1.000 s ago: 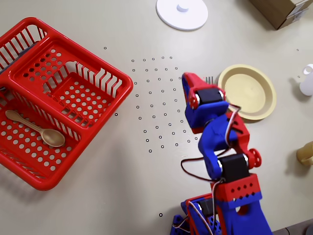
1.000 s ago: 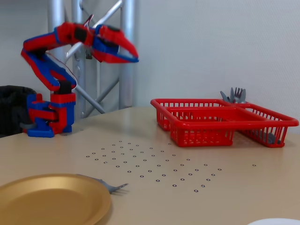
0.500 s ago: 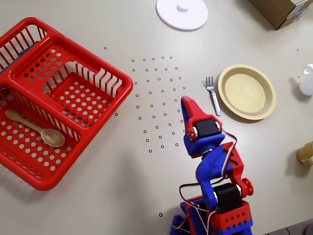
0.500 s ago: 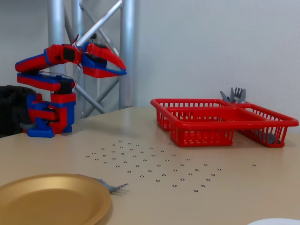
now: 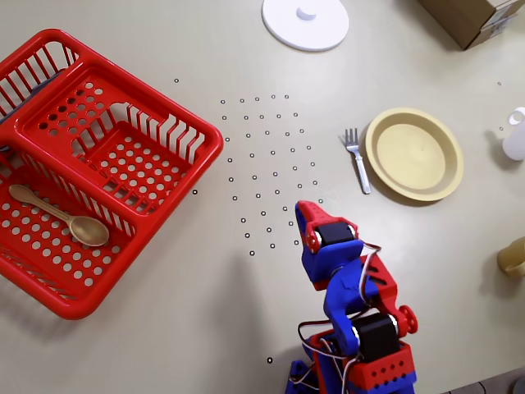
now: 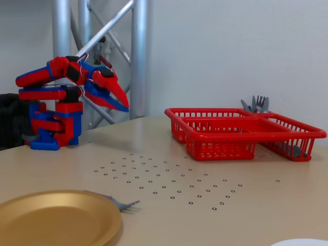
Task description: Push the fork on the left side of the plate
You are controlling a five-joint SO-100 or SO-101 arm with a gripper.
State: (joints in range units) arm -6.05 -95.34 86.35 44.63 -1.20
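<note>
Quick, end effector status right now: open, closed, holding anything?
End effector: closed, holding nothing, raised off the table and folded back near the arm's base. The fork lies beside the plate.

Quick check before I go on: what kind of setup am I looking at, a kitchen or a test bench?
Most likely a lab test bench, not a kitchen: the beige table carries a printed grid of small dot markers, a metal truss frame stands behind the red-and-blue arm, and the tableware looks staged.
</note>
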